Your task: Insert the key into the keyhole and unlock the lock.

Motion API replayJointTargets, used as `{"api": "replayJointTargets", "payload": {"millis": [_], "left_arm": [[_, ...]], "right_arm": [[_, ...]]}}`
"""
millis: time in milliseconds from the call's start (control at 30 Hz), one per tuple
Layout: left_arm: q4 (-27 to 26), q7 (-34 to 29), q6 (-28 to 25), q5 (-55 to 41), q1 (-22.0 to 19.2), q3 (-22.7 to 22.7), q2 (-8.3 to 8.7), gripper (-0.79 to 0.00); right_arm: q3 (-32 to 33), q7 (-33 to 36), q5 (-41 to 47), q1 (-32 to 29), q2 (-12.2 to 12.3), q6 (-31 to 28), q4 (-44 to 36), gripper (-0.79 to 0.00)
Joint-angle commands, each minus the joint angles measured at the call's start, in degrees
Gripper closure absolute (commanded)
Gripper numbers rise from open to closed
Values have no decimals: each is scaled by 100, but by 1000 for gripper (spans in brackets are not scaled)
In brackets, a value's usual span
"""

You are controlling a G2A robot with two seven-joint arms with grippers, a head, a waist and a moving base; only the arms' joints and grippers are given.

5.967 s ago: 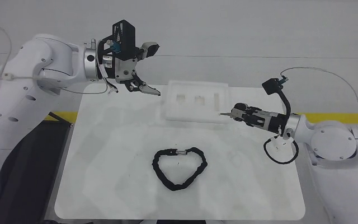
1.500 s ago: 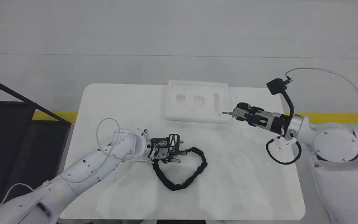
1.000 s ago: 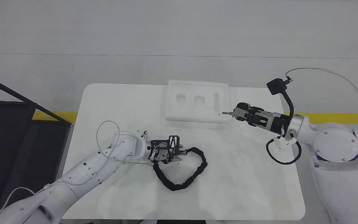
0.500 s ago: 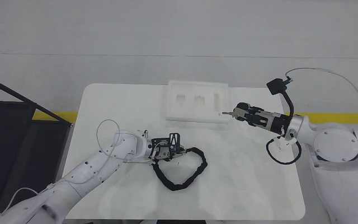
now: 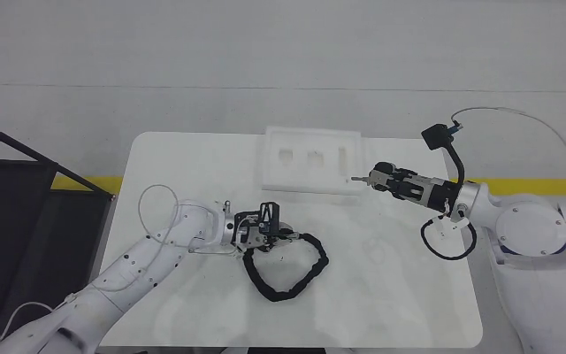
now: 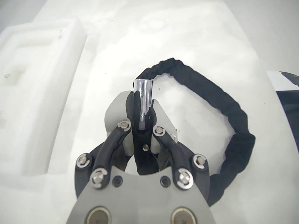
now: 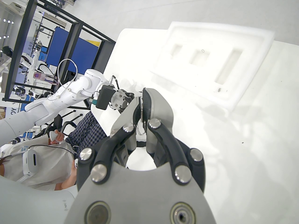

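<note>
While my left fingers (image 6: 114, 110) are pressed onto the chrome barrel (image 6: 143, 89) of the lock, pinching it from both sides with its far end sticking out past the tips, I judge the first part done: the lock is held. Its black sleeved chain (image 6: 236, 122) runs from the barrel out beyond the tips, then curls back alongside my left gripper (image 6: 142, 108), lying on the table (image 6: 168, 24). I cannot see the keyhole, so I cannot say which way it faces.

My right gripper (image 7: 143, 109) is closed as well, pads tight on the key (image 5: 357, 180), whose thin blade pokes out ahead of the tips. Key and barrel are well apart, so nothing is inserted yet. What is left, as I read it, is bringing the two together, lining the blade up with the barrel's end, pushing in and turning.

For room, the nearest edge to my right tips is the raised wall of the foam tray (image 5: 309, 181), just beside the blade, and I would draw away from it first. From there, the run towards my left tips passes over table surface, with the chain's loop lying beside that line. The table's own edges sit well away from both sets of fingers.
</note>
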Motion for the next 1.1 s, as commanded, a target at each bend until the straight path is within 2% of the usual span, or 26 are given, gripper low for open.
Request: {"api": "replayJointTargets", "payload": {"millis": [0,267,400,733,1067], "left_arm": [[-128,175,-130,35,61,-157,60,0],[-824,567,-624,207,354,-855,329,0],[-1255,739,-636,248,560,-1131,468,0],[-2020,1051,-636,35,846,-1474,792,0],[-2534,1129,-636,-343,664,-1529,1009,0]], "right_arm": [[0,0,0,0,0,0,0,0],[0,0,0,0,0,0,0,0],[-13,-47,-5,-29,-1,20,-16,0],[134,586,9,-82,87,1465,-1114,0],[519,1015,104,-140,193,2398,-2369,0]]}}
